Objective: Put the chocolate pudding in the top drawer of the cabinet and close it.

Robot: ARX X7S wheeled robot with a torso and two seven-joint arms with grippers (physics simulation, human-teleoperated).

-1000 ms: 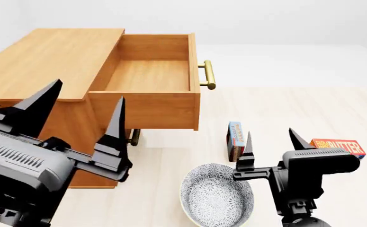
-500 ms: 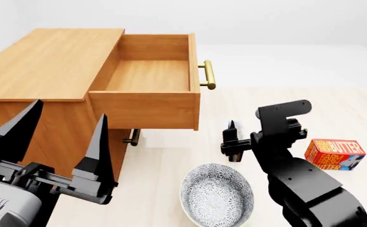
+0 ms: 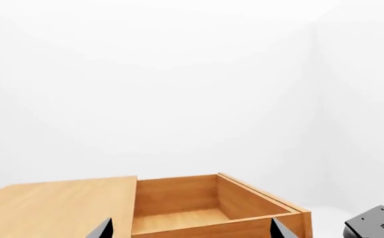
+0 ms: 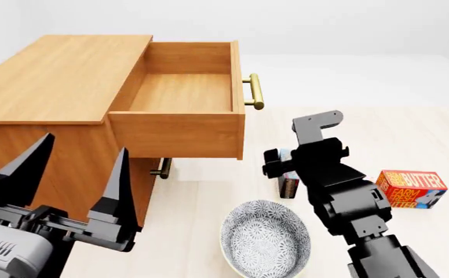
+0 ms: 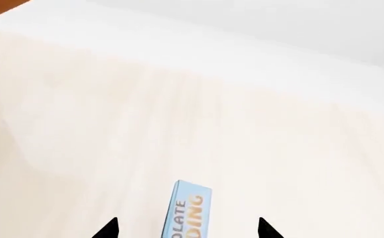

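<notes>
While the left gripper (image 4: 66,174) fills the near left corner of the head view, its two black fingers (image 4: 118,185) stand well apart, pointing up, with nothing between them and nothing touching them. In the left wrist view only the two fingertips (image 3: 102,229) show, wide of each other, with the cabinet beyond them.

Just beyond, near the middle of the floor, sits a patterned bowl (image 4: 266,240), blue-grey and white, close beside the right arm (image 4: 348,200). That arm reaches forward over the floor, and the right gripper (image 5: 188,228) is still above, coming down to, the chocolate pudding (image 5: 186,210). In the right wrist view its two dark tips are spread apart, one on each side of the light-blue carton, which stands upright on edge below them; the tips are clear of its faces, not clamped. From the head view the carton (image 4: 288,184) is mostly hidden behind the arm, with only its dark lower part and a strip of blue showing.

To the right of the arm, a red-and-yellow butter box (image 4: 409,189) lies on the floor, apart from the carton.

Farther back stands the cabinet (image 4: 50,87), with the top drawer (image 4: 182,92) pulled fully out, its brass handle (image 4: 255,91) facing right. Beneath it, part of the lower drawer's handle (image 4: 162,168) shows.
</notes>
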